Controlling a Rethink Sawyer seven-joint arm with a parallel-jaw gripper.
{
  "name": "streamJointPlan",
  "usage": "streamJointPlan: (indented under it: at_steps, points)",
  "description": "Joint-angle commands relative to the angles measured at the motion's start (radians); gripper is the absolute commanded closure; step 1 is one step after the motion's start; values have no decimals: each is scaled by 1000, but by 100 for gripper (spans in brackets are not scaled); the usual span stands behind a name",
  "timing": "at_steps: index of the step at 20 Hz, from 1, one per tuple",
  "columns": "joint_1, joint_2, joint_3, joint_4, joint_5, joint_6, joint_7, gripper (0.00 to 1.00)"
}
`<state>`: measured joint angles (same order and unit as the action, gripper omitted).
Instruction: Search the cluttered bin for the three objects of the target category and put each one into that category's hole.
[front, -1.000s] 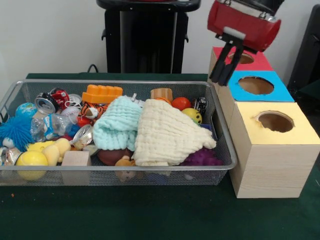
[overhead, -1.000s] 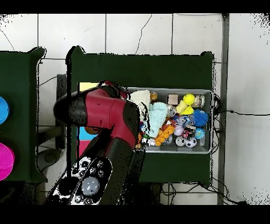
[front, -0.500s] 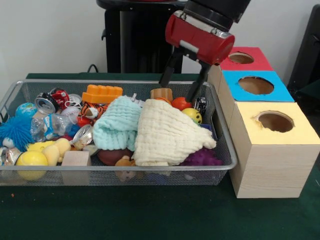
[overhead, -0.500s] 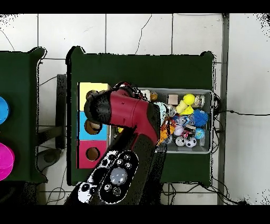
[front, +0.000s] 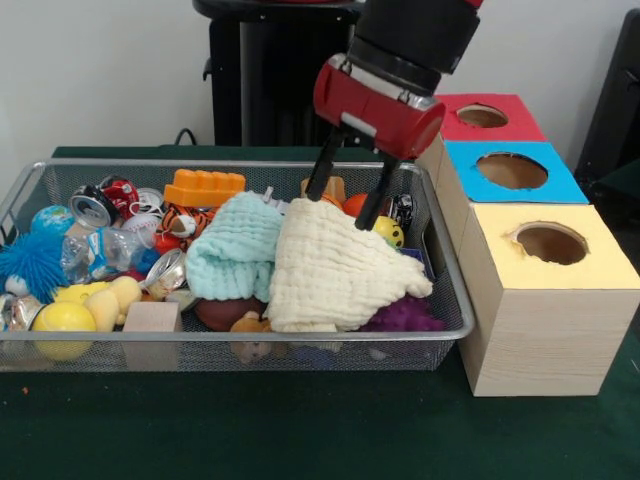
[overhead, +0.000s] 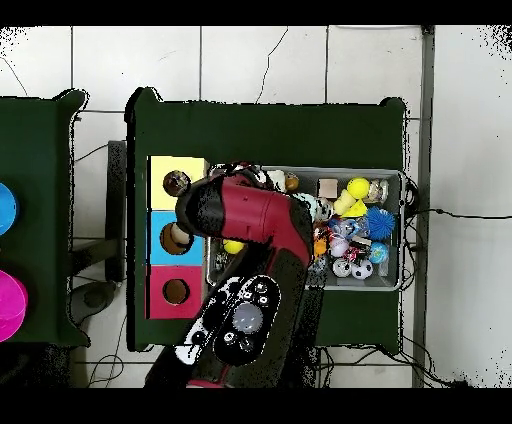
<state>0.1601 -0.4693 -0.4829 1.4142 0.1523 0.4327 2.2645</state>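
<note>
The bin (front: 250, 339) is a silver wire-mesh basket full of clutter; it also shows in the overhead view (overhead: 402, 231), half covered by my arm. My gripper (front: 345, 195) is open and empty. It hangs inside the bin's right part, its fingertips just above the top edge of a cream cloth (front: 335, 265). No printed white wad shows; the three objects are hidden. The hole (front: 551, 243) is a round opening in the yellow top of the nearest wooden box, right of the bin; it also shows in the overhead view (overhead: 177, 183).
A mint cloth (front: 232, 245) lies next to the cream one. A blue-topped box (front: 512, 170) and a red-topped box (front: 483, 116) stand behind the yellow one. An orange toy (front: 204, 187), a blue spiky ball (front: 30, 262), a wooden block (front: 152, 318) and cans (front: 95, 205) fill the bin's left.
My gripper has moved from above the boxes leftward and down into the bin, over the cream cloth. It has opened. The bin's contents have not moved.
</note>
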Motion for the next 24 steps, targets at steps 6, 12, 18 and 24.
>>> streamJointPlan:
  at_steps: [6,12,18,24]
  points:
    - [-39,108,192,111,-47,-78,56,0]
    - [-9,145,126,78,-57,-56,72,100]
    - [23,188,60,11,-81,21,49,100]
    - [7,188,74,15,-83,-11,42,100]
